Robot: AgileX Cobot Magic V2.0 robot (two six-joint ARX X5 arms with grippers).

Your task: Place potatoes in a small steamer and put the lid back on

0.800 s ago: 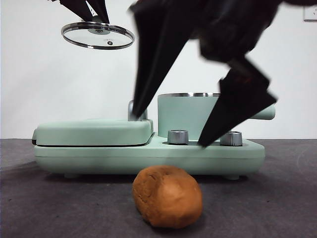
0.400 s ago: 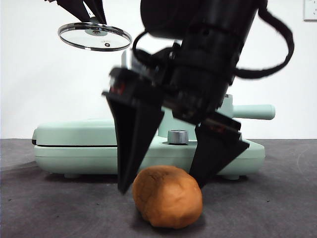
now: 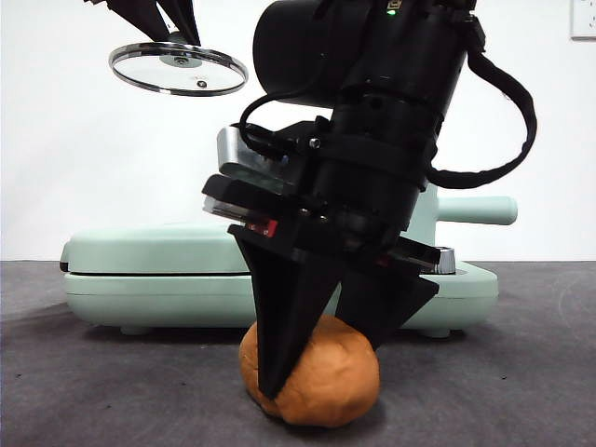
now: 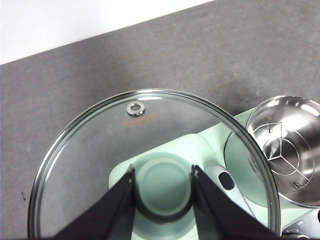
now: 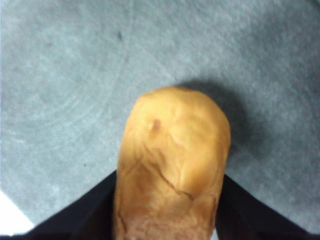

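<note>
The potato, an orange-brown lump, lies on the dark table in front of the appliance. My right gripper has come down over it, one black jaw pressed against each of its sides, closing on it. High at the left hangs the glass lid, with my left gripper shut on its mint-green knob. The right arm hides most of the small steamer; its side handle shows. In the left wrist view its open steel inside holds a wire rack.
The mint-green appliance base spans the middle of the table, with the flat griddle cover on its left half and a steel dial near the right end. Grey table lies in front.
The right arm has dropped to the potato, and its jaws have narrowed onto it. The potato has shifted slightly left. The lid has moved a little left and now hangs still.
</note>
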